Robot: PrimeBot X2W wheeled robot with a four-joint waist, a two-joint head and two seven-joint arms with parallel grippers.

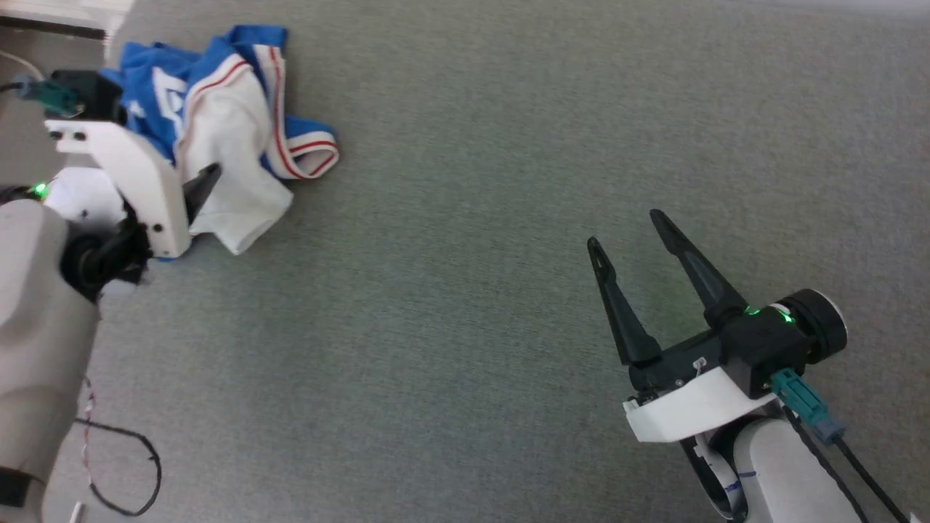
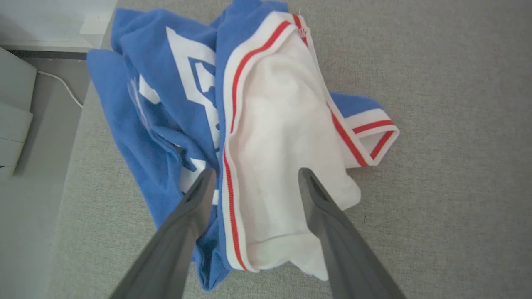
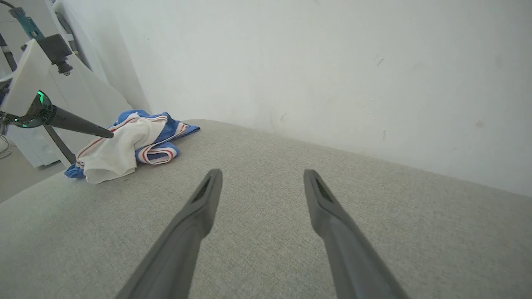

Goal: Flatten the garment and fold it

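The garment [image 1: 225, 131] is lying crumpled at the far left edge of the grey bench [image 1: 508, 145], with the left claw [image 2: 254, 178] hanging over it, spread wide and empty, straddling its white sleeve. The right claw [image 1: 625, 226], equally wide and empty, is hovering over bare bench well apart. Closing here is risking a pinch through several bunched layers, dragging the heap off the edge instead of spreading it.

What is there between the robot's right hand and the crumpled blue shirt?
Nothing. The head view shows bare grey cloth surface all the way from the open right gripper to the shirt.
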